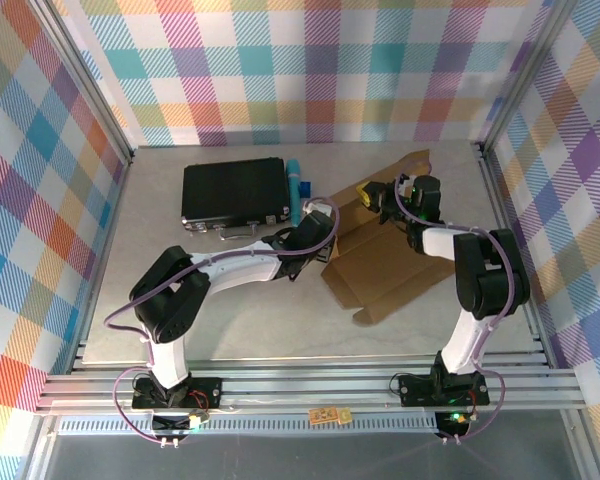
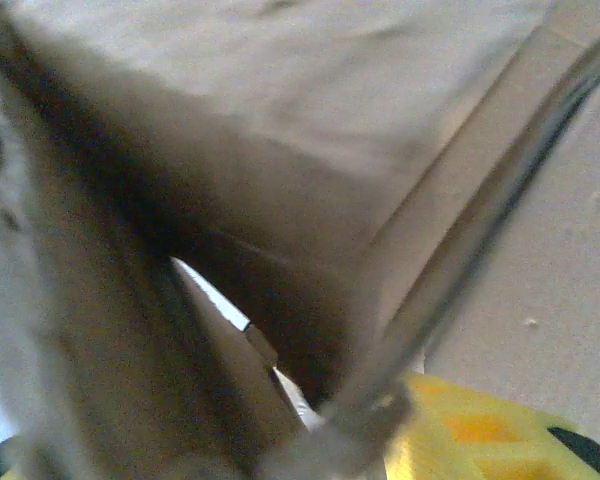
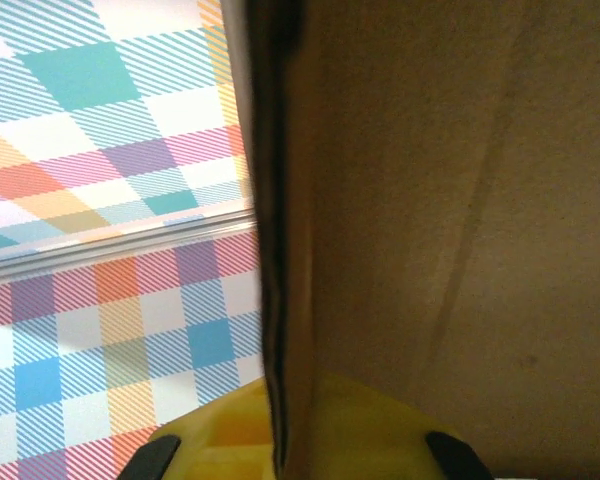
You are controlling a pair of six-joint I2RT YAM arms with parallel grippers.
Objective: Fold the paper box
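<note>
The paper box [image 1: 380,262] lies half-opened right of centre in the top view, its upper edge pinched between the right gripper's [image 1: 372,197] fingers, while the left gripper [image 1: 328,228] sits at its left edge, grip impossible to tell.

Black case [image 1: 233,192] flat on worktop [image 1: 250,330], far-left area, silver handle on its near side. Teal tube [image 1: 294,190] just beside case's right edge. Plaid walls [image 1: 40,200] all round. Small orange tag [image 1: 330,415] on front rail.
</note>
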